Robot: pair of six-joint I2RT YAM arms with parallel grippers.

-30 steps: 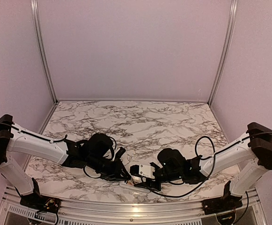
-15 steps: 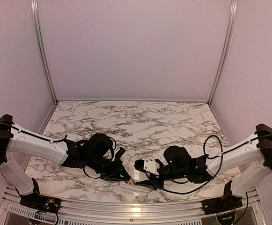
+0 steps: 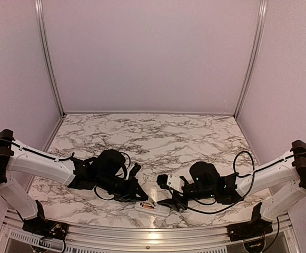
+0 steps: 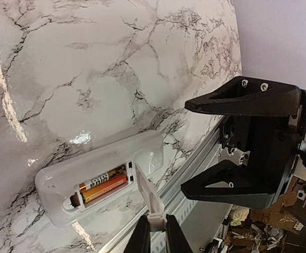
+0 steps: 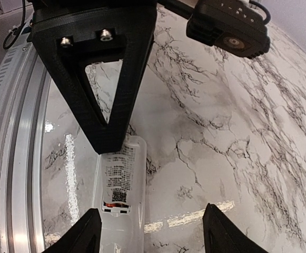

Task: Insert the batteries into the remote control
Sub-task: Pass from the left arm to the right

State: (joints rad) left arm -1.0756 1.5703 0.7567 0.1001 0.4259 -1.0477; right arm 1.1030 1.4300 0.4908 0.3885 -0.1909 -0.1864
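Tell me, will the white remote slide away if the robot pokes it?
Probably yes: the remote control lies flat on the glossy marble table, which looks slippery. It likely won't roll or tip, being flat and low. Its batteries sit uncovered in the recess, so a hard shove might jolt them loose.

Marble-look table top (image 3: 158, 132) is seen w/ one item laid directly on it: white remote control (image 3: 151, 207), set back-side up at approx. 6 o'clock, near the front edge.
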